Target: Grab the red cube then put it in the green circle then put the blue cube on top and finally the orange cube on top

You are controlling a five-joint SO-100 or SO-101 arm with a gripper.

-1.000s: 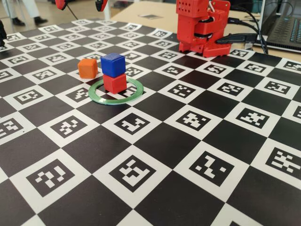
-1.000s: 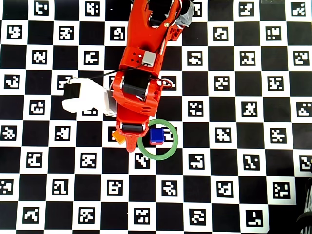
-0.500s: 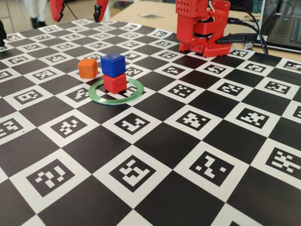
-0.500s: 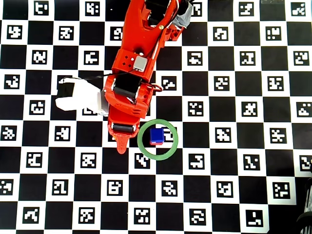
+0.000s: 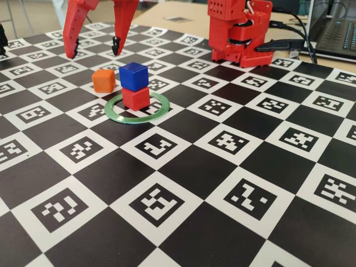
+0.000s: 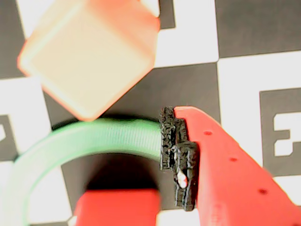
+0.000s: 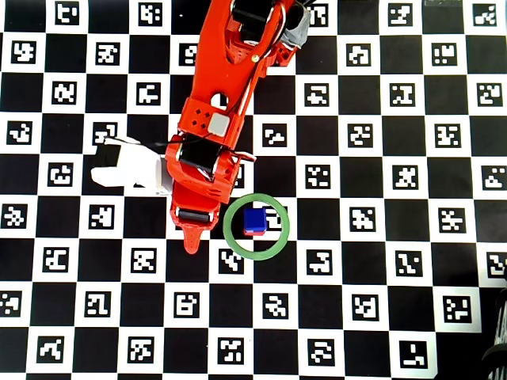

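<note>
**Two cubes stacked in the ring, orange cube waiting under spread fingers**

You have the red cube (image 5: 136,98) sitting inside the green circle (image 5: 137,108), toward its 12 o'clock rim in the fixed view, with the blue cube (image 5: 133,75) resting squarely on top of it. The orange cube (image 5: 104,80) stands on the checkered marker mat (image 5: 233,167) just outside the ring, at about 10 o'clock from the stack and apart from it. Your gripper (image 5: 93,49) hangs in the air above the orange cube, its two red fingers spread wide and holding nothing. In the wrist view the orange cube (image 6: 89,52) fills the upper left, blurred, beside the ring's arc.
</note>
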